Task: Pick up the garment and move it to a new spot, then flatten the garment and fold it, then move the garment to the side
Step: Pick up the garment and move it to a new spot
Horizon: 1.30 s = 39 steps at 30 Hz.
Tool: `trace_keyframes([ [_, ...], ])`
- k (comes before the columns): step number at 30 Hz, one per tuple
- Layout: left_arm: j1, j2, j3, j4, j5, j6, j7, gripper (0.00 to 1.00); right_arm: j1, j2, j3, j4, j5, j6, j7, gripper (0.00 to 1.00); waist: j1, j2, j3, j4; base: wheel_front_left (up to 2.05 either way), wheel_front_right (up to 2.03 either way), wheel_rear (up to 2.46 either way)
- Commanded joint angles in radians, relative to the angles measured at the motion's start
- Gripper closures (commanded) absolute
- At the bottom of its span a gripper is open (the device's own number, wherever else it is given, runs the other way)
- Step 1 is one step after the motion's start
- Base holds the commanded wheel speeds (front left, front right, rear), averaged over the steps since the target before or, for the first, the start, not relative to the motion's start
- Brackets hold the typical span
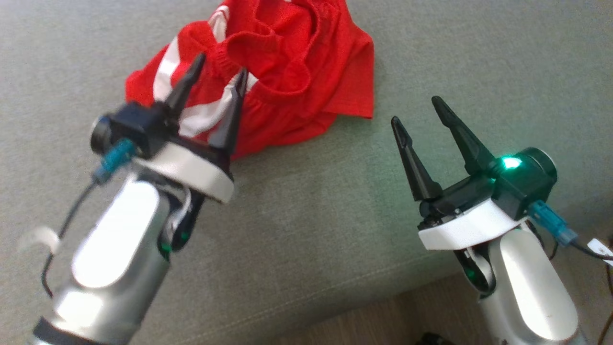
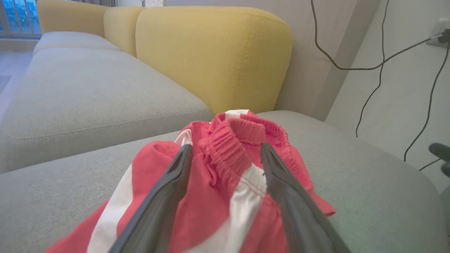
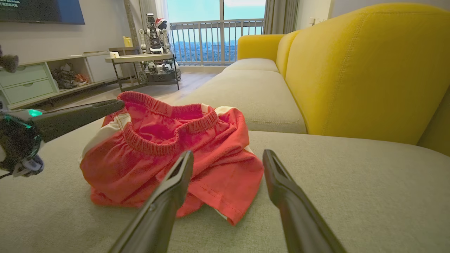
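Head view: a crumpled red fabric garment (image 1: 297, 62) with white stripes and a gathered elastic waistband is lying in a heap on a grey upholstered sofa seat cushion (image 1: 311, 215), toward the upper middle of the frame. The left gripper (image 1: 220, 69) is reaching over the heap's near edge, its two long dark fingers standing spread apart against the cloth and pinching nothing. The right gripper (image 1: 416, 111) is hovering above bare cushion just beside the heap, its fingers likewise splayed wide and empty, a green light glowing on its housing.

Left wrist view: the left gripper (image 2: 225, 148) is pointing along the garment (image 2: 242, 133), its parted fingers straddling a bunched ridge of waistband that is rising between them. Whether the fingers are touching the cloth cannot be told. A mustard-yellow padded sofa backrest (image 2: 211, 52) is standing behind the heap, and thin dark cables (image 2: 379, 66) are hanging down the pale wall at the right.

Right wrist view: the right gripper (image 3: 228, 155) is facing the garment (image 3: 151, 158), fingers wide apart, with the heap sitting on the grey cushion near the yellow backrest (image 3: 369, 70). One dark finger (image 3: 81, 114) of the left gripper is lying level against the waistband from the left. Another wheeled robot (image 3: 154, 38) is standing by the balcony railing far behind.
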Motion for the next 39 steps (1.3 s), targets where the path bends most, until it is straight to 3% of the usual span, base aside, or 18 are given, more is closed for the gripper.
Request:
trace_keyframes([
  [1,-0.004,0.011,0.043,-0.04,0.024,0.0,-0.011,0.0,0.001,0.004,0.02,-0.025,-0.006,0.0,-0.002,0.0,0.0001,0.0,-0.017,0.017,0.0,0.0,0.0],
  [8,0.025,-0.006,0.07,-0.031,0.14,-0.03,-0.011,0.0,0.004,0.004,0.036,-0.016,-0.013,0.0,-0.002,0.0,0.0001,0.0,-0.029,0.019,0.0,0.0,0.0],
  [20,-0.118,-0.005,0.109,0.143,0.229,-0.061,-0.012,0.0,0.003,0.004,0.05,-0.008,0.001,0.0,-0.002,0.0,0.0001,0.0,-0.007,-0.048,0.0,0.0,0.0],
  [21,-0.127,-0.005,0.11,0.144,0.237,-0.062,-0.012,0.62,0.003,0.004,0.048,-0.007,0.002,0.0,-0.002,0.0,0.0001,0.0,-0.007,-0.051,0.0,0.0,0.0],
  [22,-0.132,-0.004,0.112,0.142,0.244,-0.065,-0.012,1.0,0.003,0.004,0.046,-0.007,0.003,0.0,-0.002,0.0,0.0001,0.0,-0.008,-0.053,0.0,0.0,0.0],
  [30,-0.119,-0.01,0.133,0.06,0.277,-0.081,-0.012,1.0,0.018,0.004,0.03,0.005,0.0,0.0,-0.002,0.0,0.0001,0.0,-0.045,-0.026,0.0,0.0,0.0],
  [35,-0.14,-0.028,0.22,-0.037,0.194,-0.109,-0.012,1.0,0.028,0.004,0.033,0.011,-0.004,0.0,-0.002,0.0,0.0001,0.0,-0.085,0.022,0.0,0.0,0.0],
  [39,-0.195,0.018,0.313,-0.083,0.139,-0.115,-0.011,1.0,0.038,0.004,0.037,0.018,-0.003,0.0,-0.002,0.0,0.0001,0.0,-0.116,0.056,0.0,0.0,0.0],
])
